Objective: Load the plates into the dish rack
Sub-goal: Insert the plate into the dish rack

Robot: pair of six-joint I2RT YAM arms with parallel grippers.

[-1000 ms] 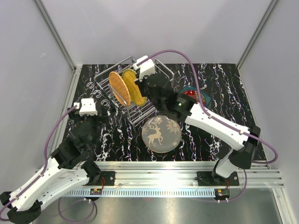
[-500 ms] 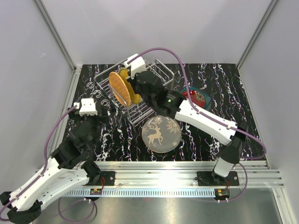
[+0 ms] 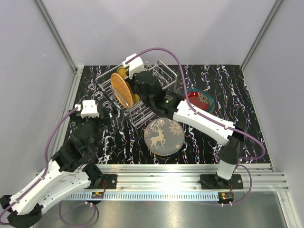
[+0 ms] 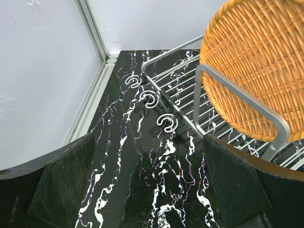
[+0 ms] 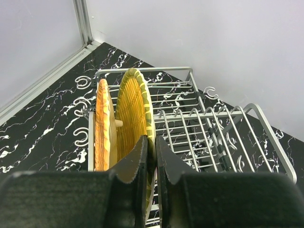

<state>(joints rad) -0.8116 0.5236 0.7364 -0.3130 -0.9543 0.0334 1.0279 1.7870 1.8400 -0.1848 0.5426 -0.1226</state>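
Item: dish rack point(image 3: 156, 76), silver wire, far left-centre of the table point(image 3: 118, 142)
- Contents: orange woven plate point(image 5: 103, 128) upright on edge at the rack's left end. Yellow-green woven plate point(image 5: 133, 109) upright just beside it on its right, a narrow gap between them
- Right gripper point(image 5: 151, 142): jaws narrow, pinching the near rim of the yellow-green woven plate. Judged a rim grip so the plate hangs vertical and drops between the wires; whether it is fully seated cannot be told
- Right arm: stretched from its near-right base far and left across the table, wrist above the rack
- Left gripper point(image 4: 149, 178): jaws wide, nothing between them, facing the rack's left end. Arm folded at near left, judged out of the way
- Awaiting loading: reindeer plate point(image 3: 164, 137) flat on the table near the rack; red plate point(image 3: 198, 99) flat at the right
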